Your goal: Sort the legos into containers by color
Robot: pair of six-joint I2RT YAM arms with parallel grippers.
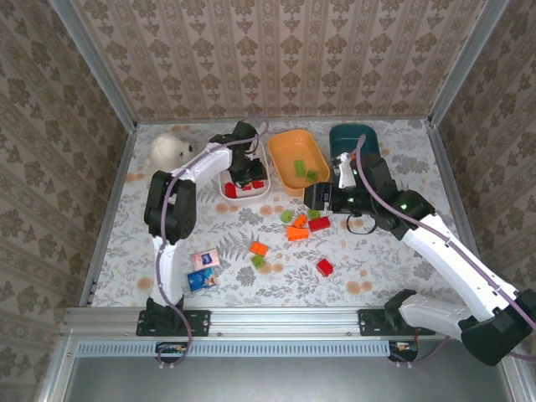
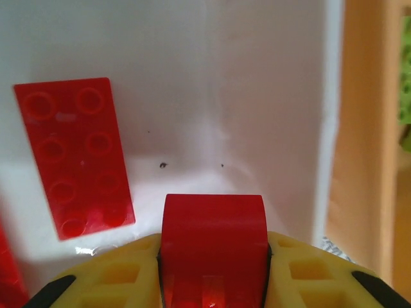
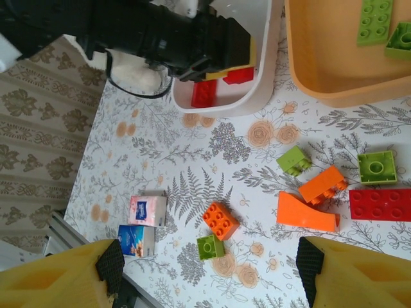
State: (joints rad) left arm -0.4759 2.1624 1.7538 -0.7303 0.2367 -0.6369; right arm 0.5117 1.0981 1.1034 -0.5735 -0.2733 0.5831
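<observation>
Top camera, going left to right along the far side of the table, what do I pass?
white plush bear → white bin → orange bin → dark teal bin

The left arm (image 1: 170, 251) and right arm (image 1: 452, 251) have white links, black joints and black bases bolted to the rail (image 1: 276, 321). One pale purple cable (image 1: 158, 268) follows each arm up from the rail. The left hand (image 2: 212, 276) and right hand (image 3: 205, 276) carry yellow fingers (image 3: 58, 279) with black pads (image 3: 110, 263).
</observation>
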